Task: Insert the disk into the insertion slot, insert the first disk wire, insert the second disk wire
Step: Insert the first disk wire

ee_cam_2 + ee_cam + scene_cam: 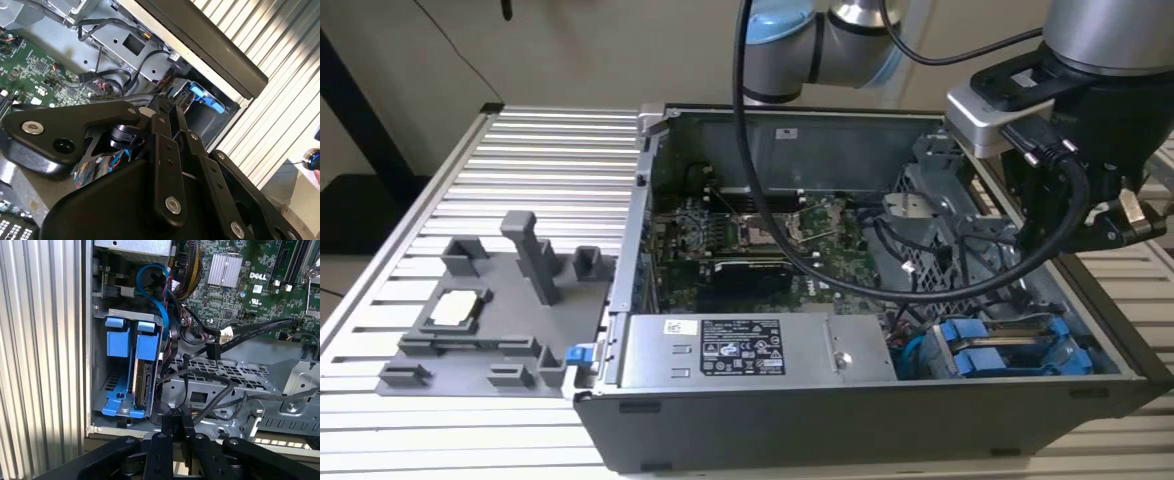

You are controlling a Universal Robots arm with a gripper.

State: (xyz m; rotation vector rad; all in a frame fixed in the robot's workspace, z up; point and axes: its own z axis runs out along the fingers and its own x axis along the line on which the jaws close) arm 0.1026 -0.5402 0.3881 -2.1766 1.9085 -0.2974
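The disk stands on edge in its blue carrier inside the drive bay at the case's corner, beside another blue carrier. In the exterior view the blue carriers sit at the case's near corner on the exterior view's right. Black wires and a blue cable run loose beside the bay. My gripper hovers over the case wall just outside the bay, shut but for a narrow gap between its fingers. It also appears above the case's open side and high on the exterior view's right.
The open computer case lies on a slatted metal table. A motherboard, a power supply and a perforated metal cage fill it. A grey fixture stands on the exterior view's left. A thick black cable drapes across the case.
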